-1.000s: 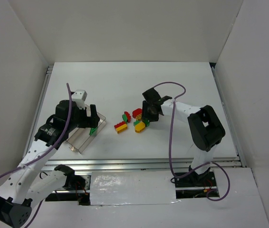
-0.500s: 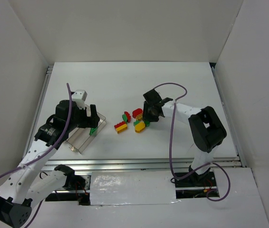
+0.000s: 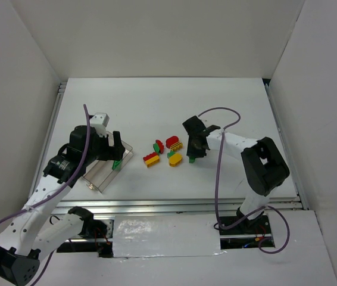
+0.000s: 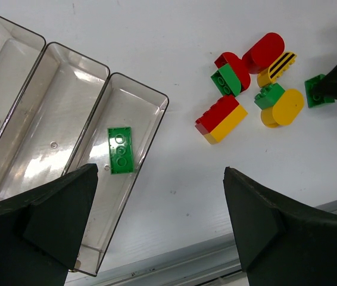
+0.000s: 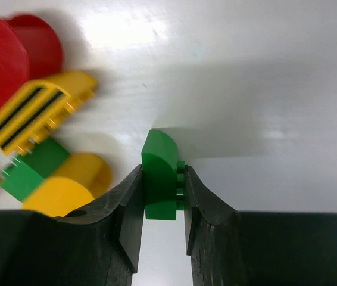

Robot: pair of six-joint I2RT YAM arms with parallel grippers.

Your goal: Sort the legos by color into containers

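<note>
We see a small rounded green brick point(image 5: 158, 167) clamped between the two fingers of the right gripper point(image 5: 160, 185). It sits just beside the loose bricks point(image 4: 228, 77), a cluster of red, yellow and green pieces on the white surface point(image 3: 156, 107). Well to the left lies a clear tray point(image 4: 162, 102) with three long compartments. One flat green brick point(image 4: 119, 150) rests in the compartment nearest the cluster. The left gripper point(image 4: 162, 238) hangs above the tray, fingers spread wide, holding nothing.
</note>
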